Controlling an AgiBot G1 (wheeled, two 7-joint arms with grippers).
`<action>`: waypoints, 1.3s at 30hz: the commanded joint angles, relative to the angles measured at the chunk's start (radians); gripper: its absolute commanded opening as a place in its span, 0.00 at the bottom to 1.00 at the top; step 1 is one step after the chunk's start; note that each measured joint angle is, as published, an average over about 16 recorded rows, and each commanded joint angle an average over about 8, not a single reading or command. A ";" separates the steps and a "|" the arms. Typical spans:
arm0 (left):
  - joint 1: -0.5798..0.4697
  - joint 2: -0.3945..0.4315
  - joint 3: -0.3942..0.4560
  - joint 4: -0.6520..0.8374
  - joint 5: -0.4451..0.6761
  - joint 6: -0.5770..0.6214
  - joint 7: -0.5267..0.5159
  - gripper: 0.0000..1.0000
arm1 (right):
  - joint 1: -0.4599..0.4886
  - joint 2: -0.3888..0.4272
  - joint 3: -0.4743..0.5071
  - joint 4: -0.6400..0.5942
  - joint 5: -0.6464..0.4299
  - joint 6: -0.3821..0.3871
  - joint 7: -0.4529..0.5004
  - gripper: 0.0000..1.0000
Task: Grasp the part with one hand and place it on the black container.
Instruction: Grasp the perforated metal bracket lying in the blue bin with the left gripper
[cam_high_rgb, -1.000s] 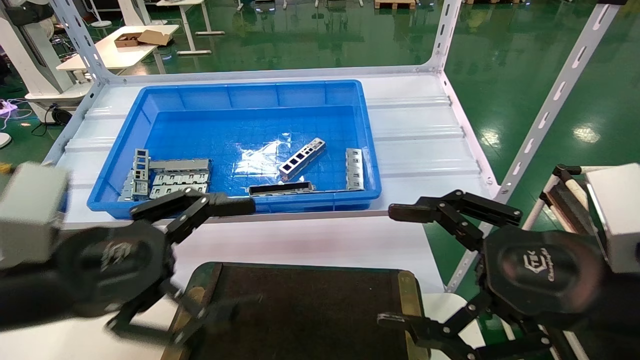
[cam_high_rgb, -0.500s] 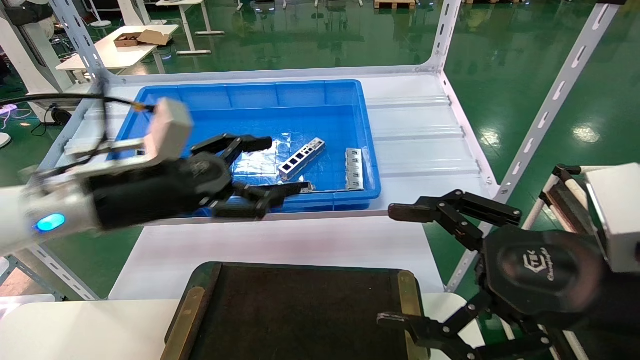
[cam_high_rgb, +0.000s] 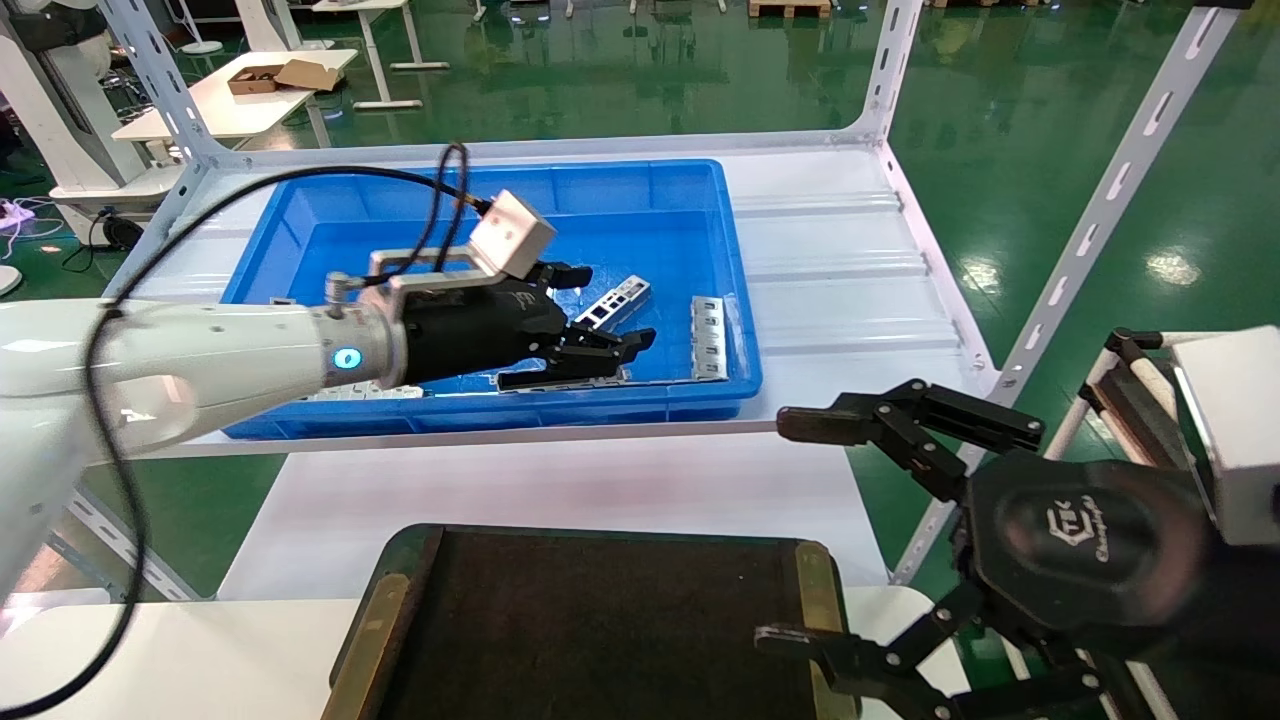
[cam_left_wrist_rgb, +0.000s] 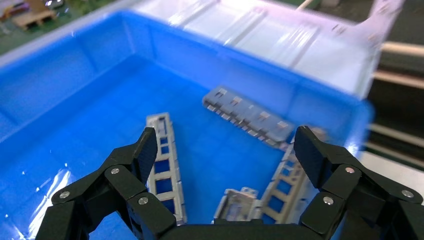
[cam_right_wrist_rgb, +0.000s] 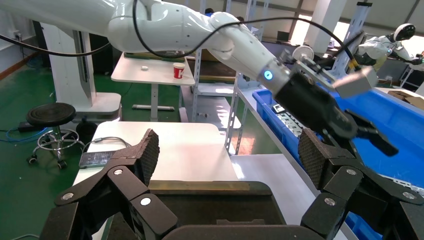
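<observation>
lying diagonally, the part (cam_high_rgb: 612, 305) sits by the spread-apart left gripper (cam_high_rgb: 610, 308).

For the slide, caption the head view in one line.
Left gripper open over the part in the blue bin; right gripper parked open beside the black container.

The left gripper (cam_high_rgb: 602, 312) has travelled from higher up at the near left, beside the black tray (cam_high_rgb: 590, 620), forward and across into the blue bin (cam_high_rgb: 735, 300). A second ago its fingers hung over the bin's near wall; half a second ago they were over the bin's left half; now its jaws stand spread wide with the silver bracket (cam_left_wrist_rgb: 164, 162) just inside one fingertip (cam_left_wrist_rgb: 146, 145) and a second perforated strip (cam_left_wrist_rgb: 282, 187) just inside the other. The left arm now reaches across the bin's left side, covering the stacked brackets that were in plain sight before
</observation>
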 joint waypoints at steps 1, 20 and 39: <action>-0.025 0.041 0.009 0.074 0.018 -0.028 0.029 0.29 | 0.000 0.000 0.000 0.000 0.000 0.000 0.000 0.18; -0.043 0.121 0.020 0.245 -0.001 -0.227 0.083 0.00 | 0.000 0.000 0.000 0.000 0.000 0.000 0.000 0.00; -0.004 0.123 0.076 0.195 -0.031 -0.347 0.020 0.00 | 0.000 0.000 0.000 0.000 0.000 0.000 0.000 0.00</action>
